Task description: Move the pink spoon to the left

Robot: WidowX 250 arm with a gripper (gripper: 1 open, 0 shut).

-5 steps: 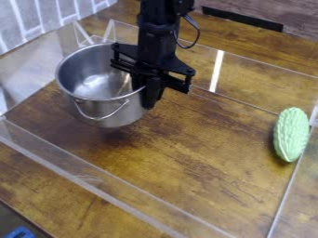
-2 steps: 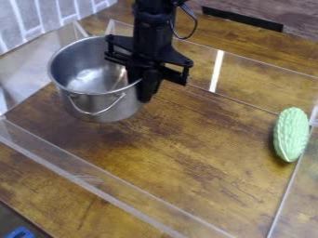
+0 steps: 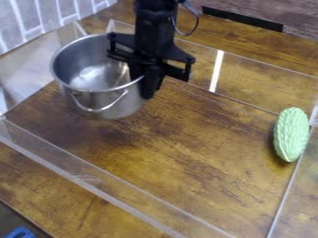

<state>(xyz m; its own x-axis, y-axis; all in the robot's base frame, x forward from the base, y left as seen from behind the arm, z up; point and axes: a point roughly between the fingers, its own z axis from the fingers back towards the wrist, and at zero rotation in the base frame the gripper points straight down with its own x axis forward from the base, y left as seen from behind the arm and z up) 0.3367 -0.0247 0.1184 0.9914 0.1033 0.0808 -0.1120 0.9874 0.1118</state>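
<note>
**Clamped at the pot's rim, spoon out of sight**

My gripper (image 3: 151, 91) points straight down with its jaws fully closed, right at the near-right rim of the steel pot (image 3: 93, 74). Whether the rim or the pot's thin wire handle (image 3: 106, 96) is pinched between them I cannot tell; my black fingers hide the contact. The pink spoon shows nowhere in this view.

The pot hangs from my gripper and fills the space to my left. Well apart, at the right edge, lies the bumpy green vegetable (image 3: 292, 134). It sits on a dark wooden table (image 3: 187, 158), fenced by a low clear plastic wall (image 3: 74, 167).

Since a second ago the pot has shifted up and left in view; the vegetable has not moved.
</note>
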